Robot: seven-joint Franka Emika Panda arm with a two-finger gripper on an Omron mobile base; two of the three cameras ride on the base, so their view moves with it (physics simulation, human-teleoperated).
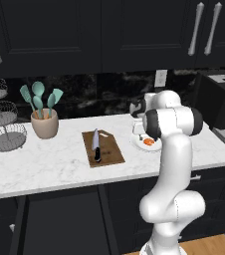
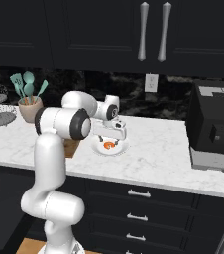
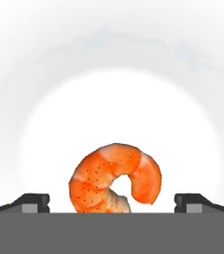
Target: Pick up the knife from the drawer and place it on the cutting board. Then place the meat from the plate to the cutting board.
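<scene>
Claw (image 3: 112, 203) spread wide, low over the white plate (image 3: 193, 124), fingertips (image 3: 34, 202) either side of the curled orange meat (image 3: 115, 178) lying on it, with the knife (image 1: 96, 144) resting on the cutting board (image 1: 109, 152) well apart.

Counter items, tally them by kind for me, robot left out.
Knife: 1
Cutting board: 1
Plate: 1
Meat: 1
Utensil pot: 1
Wire stand: 1
Black appliance: 1
Total: 7
</scene>
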